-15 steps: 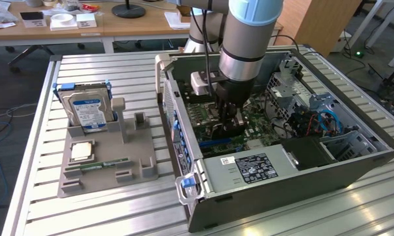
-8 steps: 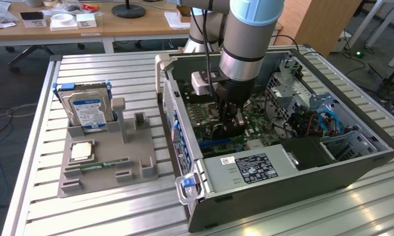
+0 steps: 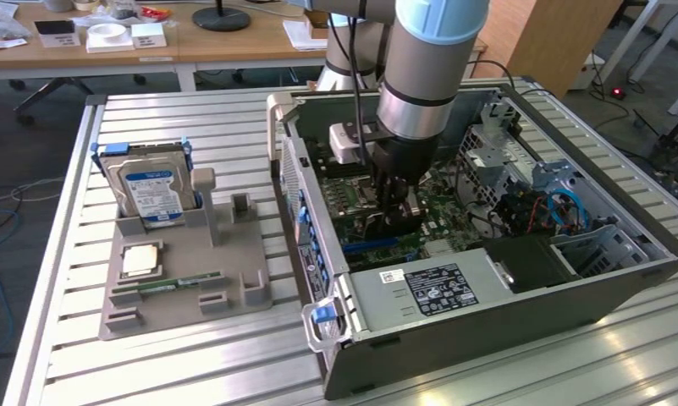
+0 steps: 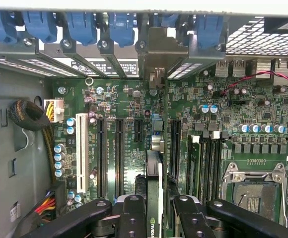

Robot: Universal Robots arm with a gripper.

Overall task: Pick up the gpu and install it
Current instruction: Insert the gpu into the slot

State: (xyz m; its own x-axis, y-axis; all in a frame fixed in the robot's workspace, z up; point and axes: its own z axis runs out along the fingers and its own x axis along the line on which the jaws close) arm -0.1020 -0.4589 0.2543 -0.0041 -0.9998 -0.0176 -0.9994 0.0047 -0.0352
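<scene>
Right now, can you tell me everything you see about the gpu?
The gpu is seen edge-on: a thin, dark card with a green logo on its edge. It stands upright, gripped on both faces by the black end effector, inside the open computer case. It is over the green motherboard, lined up with the long black slots. Whether it touches one cannot be seen.

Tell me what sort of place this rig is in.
Likely a robotics lab or workshop: an open computer case on a slatted metal table, a parts fixture with a hard drive beside it, and office desks behind.
</scene>
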